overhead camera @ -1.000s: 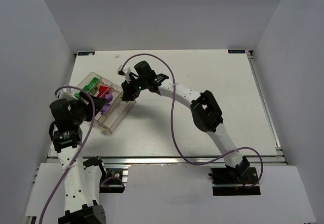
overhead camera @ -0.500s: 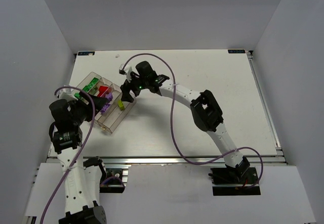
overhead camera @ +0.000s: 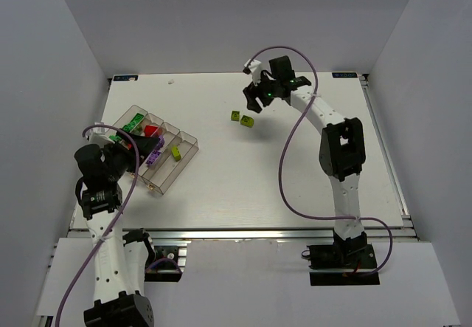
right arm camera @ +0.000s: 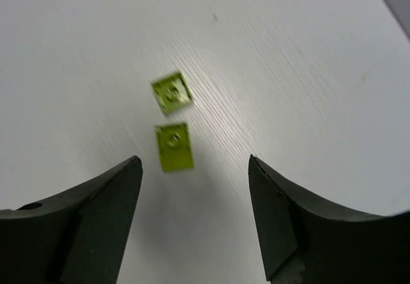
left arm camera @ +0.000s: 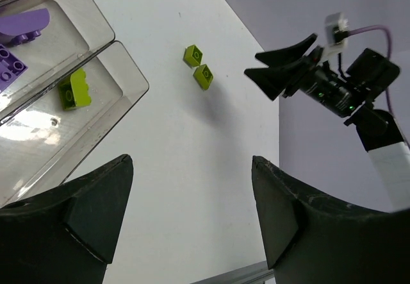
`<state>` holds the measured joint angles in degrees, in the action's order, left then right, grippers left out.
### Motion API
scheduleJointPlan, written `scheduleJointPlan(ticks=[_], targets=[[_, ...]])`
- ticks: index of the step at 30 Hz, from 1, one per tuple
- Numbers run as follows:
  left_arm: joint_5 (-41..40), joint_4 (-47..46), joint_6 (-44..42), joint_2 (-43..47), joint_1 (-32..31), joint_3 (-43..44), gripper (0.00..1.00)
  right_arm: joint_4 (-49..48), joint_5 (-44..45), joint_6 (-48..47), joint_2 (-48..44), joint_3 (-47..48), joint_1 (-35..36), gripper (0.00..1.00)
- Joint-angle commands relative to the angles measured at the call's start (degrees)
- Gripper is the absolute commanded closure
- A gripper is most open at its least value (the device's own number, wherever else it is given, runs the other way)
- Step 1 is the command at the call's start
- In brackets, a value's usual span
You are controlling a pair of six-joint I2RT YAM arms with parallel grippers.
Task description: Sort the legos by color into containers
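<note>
Legos (right arm camera: 174, 146): two yellow-green ones lying loose on worktop (overhead camera: 295, 179), just beside each other, well apart from tray (overhead camera: 166, 178), which is holding rest. Right claw (right arm camera: 192, 162) hovering above them, jaws spread, gripping nothing. Left claw (left arm camera: 192, 162) idling near tray, also spread, empty. Bricks looking light, rigid, slick, likely skidding if nudged; pinching flat opposite sides seeming safest.

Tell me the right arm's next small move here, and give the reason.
Probably lower the right gripper onto the nearer yellow-green brick and close on it. The jaws stand open and empty above two loose bricks on the table, and the other brick lies just beyond. A matching brick already sits in an end compartment of the tray.
</note>
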<state>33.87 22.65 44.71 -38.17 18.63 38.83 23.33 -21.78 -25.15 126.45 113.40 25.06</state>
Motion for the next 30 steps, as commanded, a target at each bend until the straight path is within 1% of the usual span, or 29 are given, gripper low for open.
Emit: scheduleJointPlan(ticks=[1, 2, 5, 9, 13, 15, 18, 23, 26, 29, 30], targets=[[1.81, -4.28, 1.60, -0.76, -0.09, -0.77, 0.16, 7.95, 4.55, -5.87, 2.47, -0.12, -1.84, 0.20], [1.90, -4.89, 1.61, -0.85, -0.09, -0.95, 0.16, 7.96, 4.47, -6.14, 3.00, 0.23, -1.86, 0.18], [2.08, -6.22, 2.93, -0.85, -0.09, -1.74, 0.16, 9.71, 1.48, -7.54, 4.85, 1.90, -3.52, 0.14], [1.91, -6.31, 3.63, -0.68, -0.09, -2.35, 0.16, 9.98, -3.87, -8.78, 6.35, 2.43, -3.44, 0.13], [1.64, -5.96, 3.98, -0.50, -0.09, -2.71, 0.16, 14.09, -6.95, -8.17, 10.73, 6.91, -2.82, 0.13], [1.47, -5.69, 3.98, -0.50, -0.09, -2.71, 0.16, 13.59, -6.96, -7.29, 11.27, 6.83, -2.56, 0.11], [1.29, -5.60, 4.07, -0.50, -0.09, -2.88, 0.16, 10.34, -5.12, -6.85, 11.53, 5.17, -1.95, 0.10], [1.20, -6.22, 4.51, -1.11, -0.09, -2.88, 0.16, 9.37, -3.36, -7.63, 13.91, 7.27, -0.28, 0.12], [1.11, -6.48, 4.69, -1.46, -0.09, -2.79, 0.15, 7.09, -0.29, -8.86, 14.00, 6.22, 0.78, 0.18], [1.03, -6.48, 4.60, -1.64, -0.09, -2.97, 0.15, 5.23, 0.25, -9.48, 13.91, 5.86, 1.57, 0.35], [1.11, -6.48, 4.60, -1.55, -0.09, -2.97, 0.15, 5.23, -0.27, -9.74, 13.82, 5.86, 1.57, 0.49]])
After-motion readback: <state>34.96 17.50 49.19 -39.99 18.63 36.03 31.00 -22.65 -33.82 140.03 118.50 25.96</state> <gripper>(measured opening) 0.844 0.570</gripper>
